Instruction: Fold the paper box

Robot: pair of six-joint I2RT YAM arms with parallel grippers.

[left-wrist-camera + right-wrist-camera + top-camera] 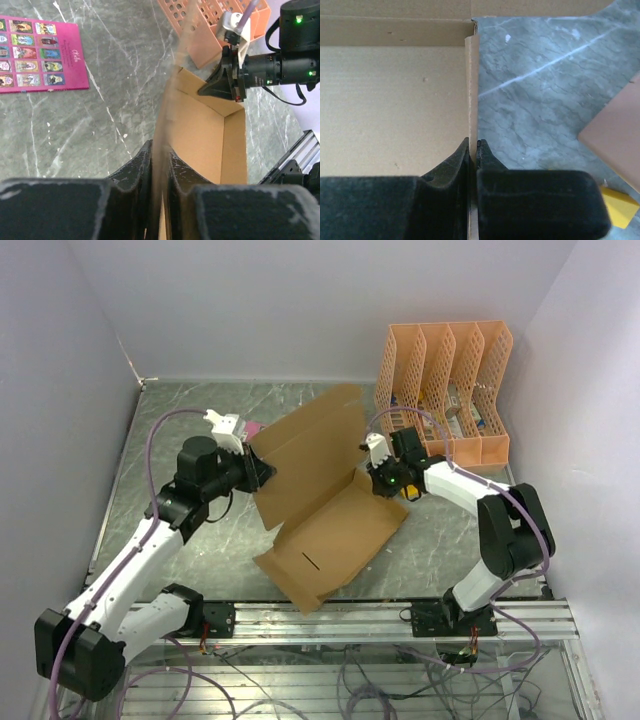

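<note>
Paper box (325,505) at mid-table (230,540), half-formed, base panel lying flat. Left gripper (159,147) pinches raised large panel, likely to stand it upright. Right gripper (473,142) clamps side wall edge, bracing wall vertical for corner.

The left gripper (262,472) points toward three o'clock, pinching the paper box (335,525). The right gripper (372,474), on a sharply bent arm, points toward nine o'clock and is clamped on it too.
</note>
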